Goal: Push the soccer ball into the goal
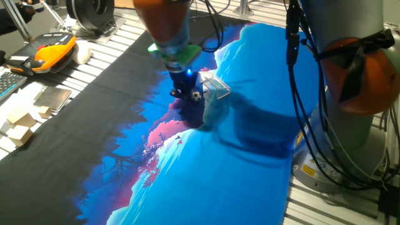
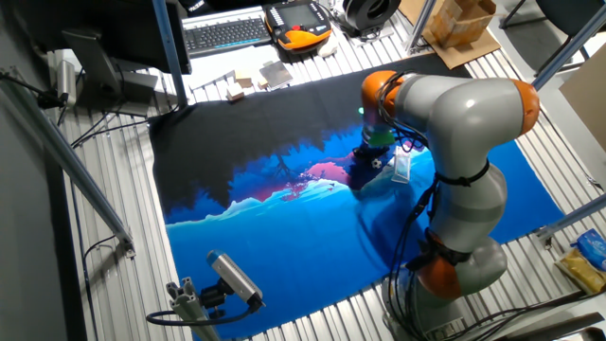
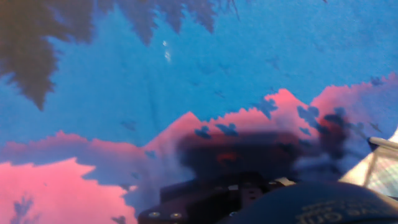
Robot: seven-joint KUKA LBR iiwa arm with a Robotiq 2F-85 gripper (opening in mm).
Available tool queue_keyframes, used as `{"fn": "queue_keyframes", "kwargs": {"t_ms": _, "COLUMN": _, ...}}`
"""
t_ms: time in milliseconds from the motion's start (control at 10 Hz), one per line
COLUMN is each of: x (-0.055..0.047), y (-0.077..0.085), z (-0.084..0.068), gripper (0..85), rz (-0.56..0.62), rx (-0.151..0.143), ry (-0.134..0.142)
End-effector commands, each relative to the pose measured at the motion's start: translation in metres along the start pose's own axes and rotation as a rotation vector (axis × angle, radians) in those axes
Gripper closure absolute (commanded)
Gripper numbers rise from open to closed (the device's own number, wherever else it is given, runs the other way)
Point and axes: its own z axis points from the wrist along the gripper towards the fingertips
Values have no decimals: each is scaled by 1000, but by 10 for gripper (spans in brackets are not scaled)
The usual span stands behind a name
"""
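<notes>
Clearly, going left to right in one fixed view, the clutter on the bare slats is lying well off the work: an orange pendant [image 1: 55, 50] and some small boxes [image 1: 19, 128] are sitting beyond the dark edge of the printed cloth [image 1: 206, 175]. Toward the middle, the gripper [image 1: 185, 87] is reaching down low over the cloth, and the soccer ball [image 1: 197, 95] is resting just beside it on its right, seemingly touching or nearly so. Whether the jaws are parted or closed I cannot tell; the fingers are dark and bunched in shadow. Right of the ball, the goal [image 1: 215, 87] is standing very near.

The ball is looking tiny and light, hard and smooth, so it should roll at the slightest nudge and could skid sideways off a finger. No grasp seems needed; contact is best made on the side facing away from the goal, low and centred. The goal itself is probably light enough to slide if struck.

Farther right, open blue cloth is stretching out with room to move, ending at the robot's grey base [image 1: 350, 94] and cables [image 1: 306, 119].

In the hand view, only a corner of the goal [image 3: 380, 167] is peeking in at right.
</notes>
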Motion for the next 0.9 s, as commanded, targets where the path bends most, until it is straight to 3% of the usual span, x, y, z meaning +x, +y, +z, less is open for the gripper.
{"fn": "queue_keyframes", "kwargs": {"t_ms": 0, "x": 2, "y": -6, "z": 2, "gripper": 850, "rz": -10, "rx": 5, "ry": -2}}
{"fn": "queue_keyframes", "kwargs": {"t_ms": 100, "x": 4, "y": -13, "z": 5, "gripper": 850, "rz": -26, "rx": 17, "ry": -10}}
{"fn": "queue_keyframes", "kwargs": {"t_ms": 300, "x": 7, "y": -26, "z": 8, "gripper": 850, "rz": -72, "rx": 71, "ry": -13}}
{"fn": "queue_keyframes", "kwargs": {"t_ms": 500, "x": 8, "y": -28, "z": 6, "gripper": 850, "rz": -76, "rx": 69, "ry": 1}}
{"fn": "queue_keyframes", "kwargs": {"t_ms": 600, "x": 7, "y": -25, "z": 3, "gripper": 850, "rz": -63, "rx": 60, "ry": 7}}
{"fn": "queue_keyframes", "kwargs": {"t_ms": 700, "x": 5, "y": -19, "z": -1, "gripper": 850, "rz": -9, "rx": -9, "ry": 3}}
{"fn": "queue_keyframes", "kwargs": {"t_ms": 800, "x": 2, "y": -9, "z": -12, "gripper": 850, "rz": 38, "rx": -60, "ry": -10}}
